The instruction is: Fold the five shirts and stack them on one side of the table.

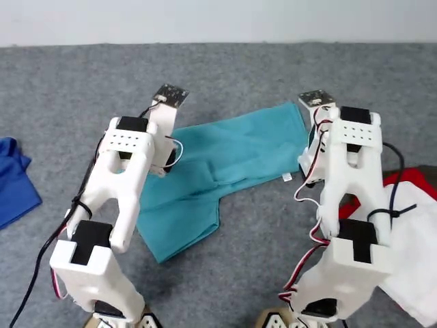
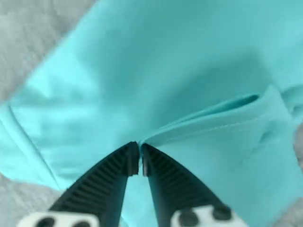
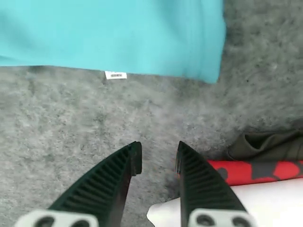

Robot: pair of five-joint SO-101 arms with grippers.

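High view: a crumpled teal fabric shirt [image 1: 232, 164] is seen spread across the middle of the grey felt-covered table [image 1: 273, 82], between the two white arms. A royal-blue fabric shirt [image 1: 13, 184] is lying at the table's left edge, and a red fabric garment [image 1: 410, 179] and a white fabric garment [image 1: 416, 260] are piled at the right edge.

Left wrist view: the left gripper [image 2: 137, 158] is closed down to a sliver on the edge of a fold in the teal shirt, where the cloth appears pinched.

Right wrist view: the right gripper [image 3: 158, 158] is held parted and empty above bare felt. Just beside it the red, white and a dark olive fabric garment [image 3: 270, 146] are stacked (olive farthest). Beyond lies the teal hem with its small white label [image 3: 115, 75].
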